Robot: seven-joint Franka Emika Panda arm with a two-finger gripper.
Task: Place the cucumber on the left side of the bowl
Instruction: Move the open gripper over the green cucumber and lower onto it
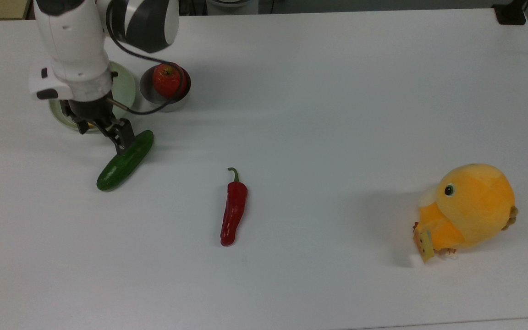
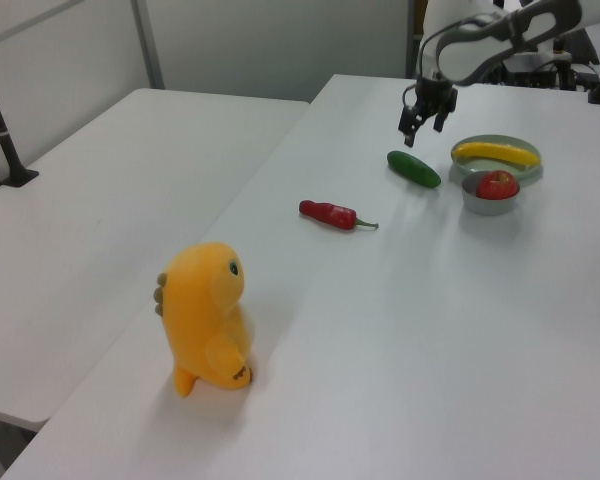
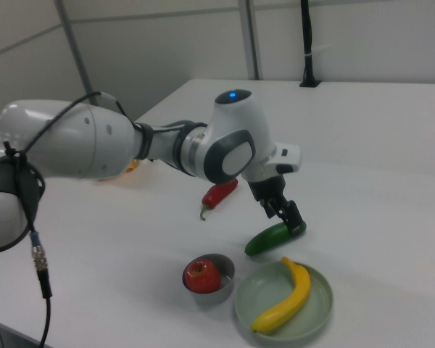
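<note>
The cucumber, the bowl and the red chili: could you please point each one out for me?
cucumber (image 1: 124,161), top view, middle of its green body.
bowl (image 1: 147,89), top view, grey rim on the top view's left.
red chili (image 1: 233,211), top view, middle of the pod.

In the top view, the arm (image 1: 74,50) hides most of the plate (image 1: 126,87).

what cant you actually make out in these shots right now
- Pale green round plate, top view: mostly covered by the white arm.
- Yellow curved banana, top view: almost wholly behind the tool.
- Smooth dark green cucumber, right view: one end masked by the tool's fingers.
- Small grey metal bowl, top view: interior hidden by the red apple; a black cable crosses it.
</note>
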